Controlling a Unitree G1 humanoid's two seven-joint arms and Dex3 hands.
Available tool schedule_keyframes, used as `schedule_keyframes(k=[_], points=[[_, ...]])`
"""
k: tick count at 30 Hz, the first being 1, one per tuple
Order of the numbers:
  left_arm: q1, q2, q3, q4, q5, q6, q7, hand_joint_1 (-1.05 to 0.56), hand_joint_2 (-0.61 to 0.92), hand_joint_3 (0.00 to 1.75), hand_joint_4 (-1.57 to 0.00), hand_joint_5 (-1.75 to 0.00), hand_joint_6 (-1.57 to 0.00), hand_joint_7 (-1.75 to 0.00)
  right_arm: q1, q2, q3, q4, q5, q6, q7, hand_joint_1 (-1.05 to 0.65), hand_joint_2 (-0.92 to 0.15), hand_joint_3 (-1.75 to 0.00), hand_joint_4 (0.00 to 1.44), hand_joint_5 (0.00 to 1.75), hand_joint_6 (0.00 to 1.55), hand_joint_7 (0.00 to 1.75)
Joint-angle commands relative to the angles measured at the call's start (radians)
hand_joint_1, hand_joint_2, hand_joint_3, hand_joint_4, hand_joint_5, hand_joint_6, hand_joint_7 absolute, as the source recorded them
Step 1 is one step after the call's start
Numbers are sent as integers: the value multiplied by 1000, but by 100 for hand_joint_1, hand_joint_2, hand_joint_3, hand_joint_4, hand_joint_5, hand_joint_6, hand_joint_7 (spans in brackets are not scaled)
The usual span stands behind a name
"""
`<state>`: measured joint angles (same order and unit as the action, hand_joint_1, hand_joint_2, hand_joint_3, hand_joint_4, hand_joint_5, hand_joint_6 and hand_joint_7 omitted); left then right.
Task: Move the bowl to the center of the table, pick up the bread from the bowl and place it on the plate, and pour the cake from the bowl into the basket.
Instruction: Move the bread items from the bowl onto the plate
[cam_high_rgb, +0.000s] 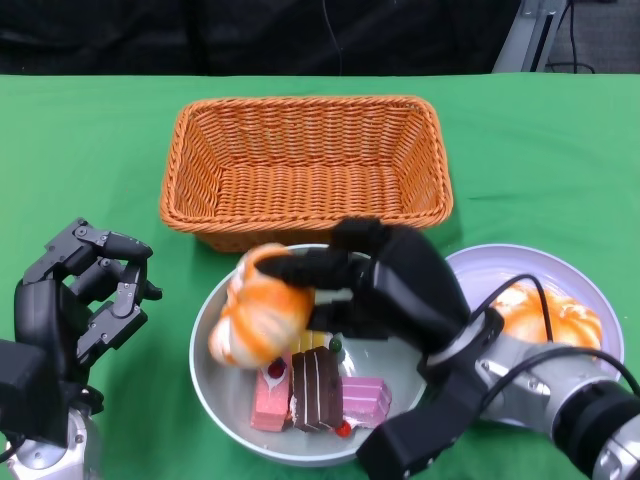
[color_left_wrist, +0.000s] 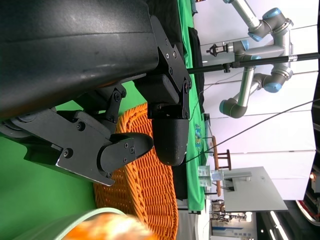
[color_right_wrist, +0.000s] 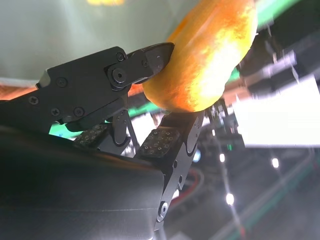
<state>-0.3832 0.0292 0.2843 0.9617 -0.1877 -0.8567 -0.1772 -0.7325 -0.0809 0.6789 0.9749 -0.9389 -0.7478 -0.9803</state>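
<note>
Bread (cam_high_rgb: 262, 320): judged light, soft, easily dented. It is clamped at its end by the right hand (cam_high_rgb: 385, 285) fingers (color_right_wrist: 150, 57) above the bowl (cam_high_rgb: 215, 385). Left hand (cam_high_rgb: 80, 290): fingers closed, nothing held.

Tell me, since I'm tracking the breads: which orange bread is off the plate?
The bread held by the right robot hand above the bowl; the other bread lies on the plate.

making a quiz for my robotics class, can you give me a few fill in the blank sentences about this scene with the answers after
1. The right hand holds an orange bread roll above the round grey ____.
2. The woven orange wicker basket holds ____.
3. A second orange bread roll lies on the round white ____.
4. The left hand holds nothing and its fingers are ____.

Missing words: bowl; nothing; plate; closed
</note>
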Motion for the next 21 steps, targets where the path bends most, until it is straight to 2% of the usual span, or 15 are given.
schedule_keyframes(k=[1, 8, 16, 18, 21], points=[[-5, 20, 6, 2, -5, -7, 3, -9, 72, 78, -81, -151, -81, -122, -34, -11, -45, -22, 36, -24, -38, -23, -92, -4, 75, 103, 119, 2], [-8, 22, 10, 8, -18, -2, -12, -7, 73, 76, -81, -152, -81, -121, -16, -37, -84, -80, 45, -43, -44, -23, -90, -4, 78, 105, 122, 4], [-8, 32, 7, 18, 4, -9, 8, -8, 74, 74, -79, -154, -79, -124, 94, -98, -137, -211, 116, -104, 79, -19, -88, -1, 79, 103, 123, 6], [-8, 34, 6, 18, 8, -9, 13, -8, 74, 74, -79, -154, -79, -125, 129, -122, -165, -254, 118, -114, 59, -19, -87, -1, 81, 103, 124, 7], [-8, 38, 5, 19, 16, -11, 22, -9, 72, 78, -77, -155, -78, -126, 191, -160, -218, -323, 158, -121, 106, -19, -86, 0, 81, 103, 124, 8]])
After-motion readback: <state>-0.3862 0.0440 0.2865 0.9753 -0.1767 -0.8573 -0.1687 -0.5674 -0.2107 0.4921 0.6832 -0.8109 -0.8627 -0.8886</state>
